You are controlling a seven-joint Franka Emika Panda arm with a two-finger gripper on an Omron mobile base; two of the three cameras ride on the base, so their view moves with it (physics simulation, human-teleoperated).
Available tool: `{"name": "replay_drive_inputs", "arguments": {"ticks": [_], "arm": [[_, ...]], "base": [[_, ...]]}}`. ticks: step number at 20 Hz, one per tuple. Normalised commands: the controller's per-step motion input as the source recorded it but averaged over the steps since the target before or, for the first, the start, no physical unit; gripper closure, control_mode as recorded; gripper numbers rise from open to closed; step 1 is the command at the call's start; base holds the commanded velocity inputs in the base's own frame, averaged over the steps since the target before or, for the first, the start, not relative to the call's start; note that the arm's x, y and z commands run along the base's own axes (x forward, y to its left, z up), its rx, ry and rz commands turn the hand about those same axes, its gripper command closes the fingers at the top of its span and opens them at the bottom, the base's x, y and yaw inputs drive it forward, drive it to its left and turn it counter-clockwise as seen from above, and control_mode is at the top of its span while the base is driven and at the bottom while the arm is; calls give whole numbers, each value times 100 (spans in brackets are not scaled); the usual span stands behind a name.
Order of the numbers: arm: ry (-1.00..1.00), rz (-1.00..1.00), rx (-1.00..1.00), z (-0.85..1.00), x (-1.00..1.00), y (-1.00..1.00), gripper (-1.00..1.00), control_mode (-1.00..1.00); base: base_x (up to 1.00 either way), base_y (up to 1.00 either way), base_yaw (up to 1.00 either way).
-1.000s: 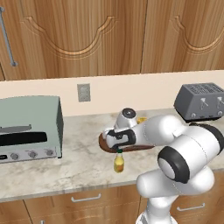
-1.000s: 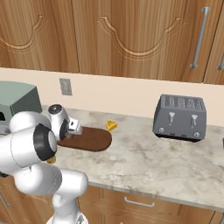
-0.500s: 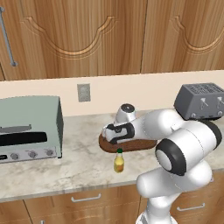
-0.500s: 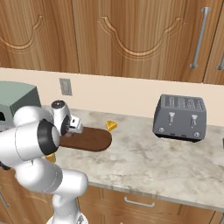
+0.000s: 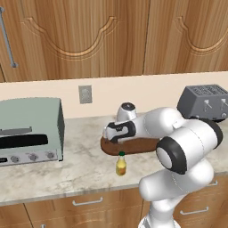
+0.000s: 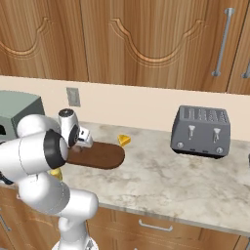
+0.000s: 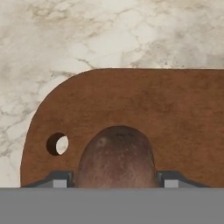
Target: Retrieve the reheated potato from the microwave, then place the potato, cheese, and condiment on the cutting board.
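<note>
Potato point(image 7: 117, 156): dull-brown lump on the cutting board point(image 7: 175, 113), near the end with the hanging hole.
End effector point(image 7: 117, 178): one finger at each side of the potato; whether clamped or just released cannot be told.
Handling: judged firm, light, rounded, apt to roll; grip across its widest middle.
Condiment point(image 5: 120, 164): on the tabletop point(image 5: 80, 171), just beside the board.
Cheese point(image 6: 124, 140): on the tabletop by the board's other end.

The cutting board point(image 5: 133, 145) lies on the worktop point(image 5: 80, 164), with the potato point(image 7: 116, 158) on its left end. The condiment point(image 5: 120, 163) stands just near of the board. The cheese point(image 6: 124, 140) sits at its far right end. The toaster oven point(image 5: 27, 131) stands far left, the toaster point(image 6: 200, 131) far right.
</note>
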Motion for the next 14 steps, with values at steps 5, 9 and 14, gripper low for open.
{"name": "replay_drive_inputs", "arguments": {"ticks": [5, 9, 14], "arm": [[0, 0, 1, 2, -9, 0, -100, -100], [0, 0, 0, 9, -19, 0, -100, -100], [0, 0, 0, 28, -6, -5, -100, -100]], "base": [[0, 0, 0], [0, 0, 0], [0, 0, 0]]}}
